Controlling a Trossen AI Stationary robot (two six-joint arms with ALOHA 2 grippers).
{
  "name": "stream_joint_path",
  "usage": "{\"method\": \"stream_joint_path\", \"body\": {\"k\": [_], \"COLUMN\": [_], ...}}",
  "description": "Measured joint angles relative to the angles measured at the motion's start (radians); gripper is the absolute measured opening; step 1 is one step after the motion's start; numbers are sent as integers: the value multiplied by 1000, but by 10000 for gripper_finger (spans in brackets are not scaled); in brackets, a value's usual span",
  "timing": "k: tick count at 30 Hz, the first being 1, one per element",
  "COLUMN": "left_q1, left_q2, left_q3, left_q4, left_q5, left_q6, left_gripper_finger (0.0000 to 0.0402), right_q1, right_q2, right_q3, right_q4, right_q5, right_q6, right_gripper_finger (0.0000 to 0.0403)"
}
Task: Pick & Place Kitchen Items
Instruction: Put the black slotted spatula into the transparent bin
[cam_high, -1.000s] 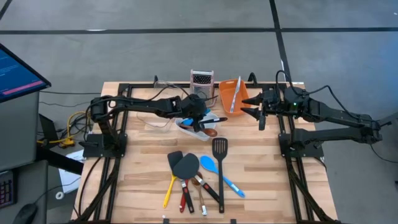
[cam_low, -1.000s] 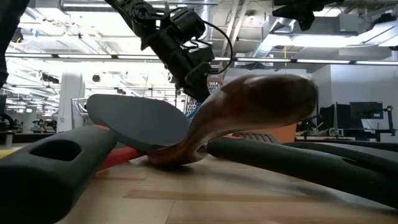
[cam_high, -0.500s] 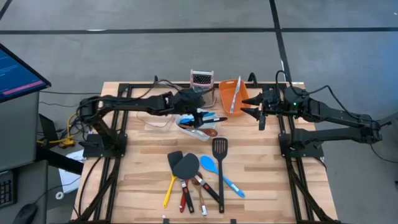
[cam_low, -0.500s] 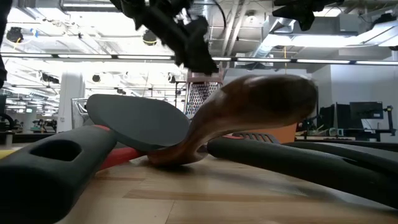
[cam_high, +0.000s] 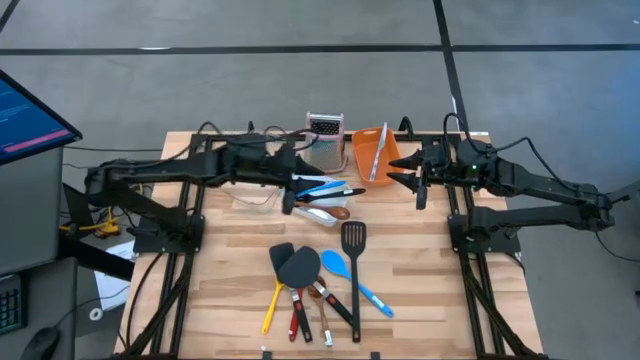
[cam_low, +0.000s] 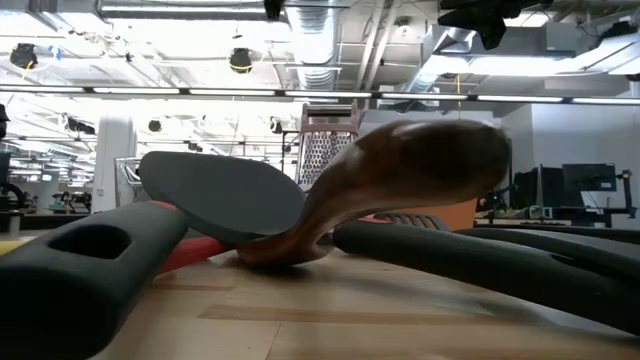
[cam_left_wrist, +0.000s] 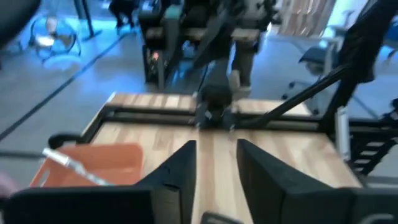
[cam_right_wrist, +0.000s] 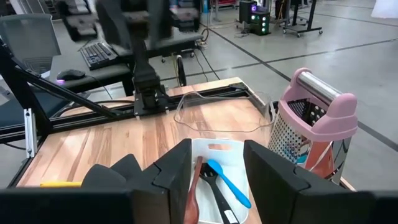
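Surface: wooden slat table (cam_high: 230, 290) | far edge: box grater (cam_high: 324, 130), orange tub (cam_high: 372, 152), clear tub (cam_high: 258, 192) | mid: white tub (cam_high: 300, 207) | near edge: utensils (cam_high: 318, 280) fanned flat, slotted turner (cam_high: 353, 240) among them

Left hand (cam_high: 290, 160) lifted high off white tub (cam_high: 315, 200), fingers apart

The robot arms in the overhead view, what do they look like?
Both arms are dark, slim and jointed, mounted on black frames at the table's sides, with black cables along them. Each ends in a two-finger tool: left tool, right tool. The wrist views show flat dark fingers.
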Motion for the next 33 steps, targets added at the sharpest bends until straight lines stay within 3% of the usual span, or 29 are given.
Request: {"method": "stream_joint_path", "body": {"k": [19,26,33], "left_q1": [-143,-227,-258], "left_q2": [-222,-298,-353], "left_q3": [0,0,-33], "left_q4": [2,-48,-146], "left_q5": [-28,-165,-253], "left_q6": [23,100,76], "left_gripper_finger": [3,1,1], "right_q1": [0,0,20], "right_q2": [0,0,19], "right_q3": [0,0,1], "right_q4": [3,8,8], "right_q5": [-3,0,0], "right_q6": [53,79,157], "right_gripper_finger": [119,107,58]}}
